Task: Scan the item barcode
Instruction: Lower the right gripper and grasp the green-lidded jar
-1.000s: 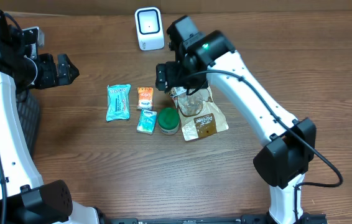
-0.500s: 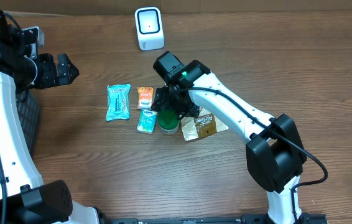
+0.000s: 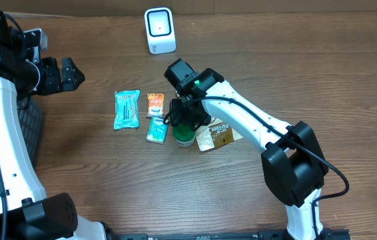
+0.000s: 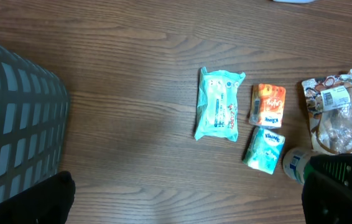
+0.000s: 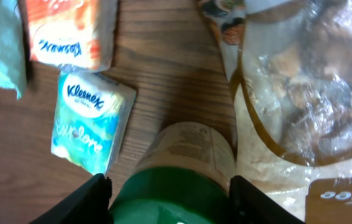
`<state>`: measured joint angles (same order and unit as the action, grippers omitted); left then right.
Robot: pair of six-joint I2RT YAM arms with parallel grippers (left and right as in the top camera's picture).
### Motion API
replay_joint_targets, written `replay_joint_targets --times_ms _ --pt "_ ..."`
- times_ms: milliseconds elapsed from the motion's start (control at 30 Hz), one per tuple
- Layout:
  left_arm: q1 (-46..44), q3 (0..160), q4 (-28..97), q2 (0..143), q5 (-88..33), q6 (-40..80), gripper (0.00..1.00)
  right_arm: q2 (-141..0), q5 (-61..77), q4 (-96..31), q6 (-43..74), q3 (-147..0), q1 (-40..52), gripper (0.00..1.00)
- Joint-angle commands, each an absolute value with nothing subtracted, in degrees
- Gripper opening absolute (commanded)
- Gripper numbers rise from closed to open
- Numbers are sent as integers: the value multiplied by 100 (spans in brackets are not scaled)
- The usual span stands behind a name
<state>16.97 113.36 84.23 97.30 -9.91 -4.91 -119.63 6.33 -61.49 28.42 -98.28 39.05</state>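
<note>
A small jar with a green lid (image 3: pixel 183 135) stands on the wooden table, between a teal Kleenex pack (image 3: pixel 156 129) and a brown snack bag (image 3: pixel 216 132). My right gripper (image 3: pixel 184 124) is down over it. In the right wrist view its two black fingers are either side of the jar (image 5: pixel 188 155), and the right gripper (image 5: pixel 171 190) is still closing on the lid. The white barcode scanner (image 3: pixel 160 30) stands at the back of the table. My left gripper (image 3: pixel 75 75) hangs open far to the left with nothing in it; its wrist view shows the left gripper (image 4: pixel 185 199) over bare wood.
A teal wipes pack (image 3: pixel 126 109) and an orange tissue pack (image 3: pixel 155 105) lie left of the jar. A dark mesh basket (image 3: pixel 32 127) sits at the table's left edge, below the left arm.
The right arm came down and toward the front of the table, from above the snack bag onto the jar, and its jaws narrowed around the lid. The left arm stayed still.
</note>
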Motion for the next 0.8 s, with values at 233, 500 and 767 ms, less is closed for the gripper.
replay_joint_targets --times_ms 233,500,767 --pt "1686 11408 8414 9708 -1055 -600 99 -11913 1004 -6051 -1422 -9839 3931 59" --pt "1686 11408 8414 9708 -1055 -600 99 -11913 1210 -6995 958 -10807 3909 100" --pt "1686 11408 8414 9708 -1052 -600 100 -11917 998 -6897 2305 -10116 3909 100"
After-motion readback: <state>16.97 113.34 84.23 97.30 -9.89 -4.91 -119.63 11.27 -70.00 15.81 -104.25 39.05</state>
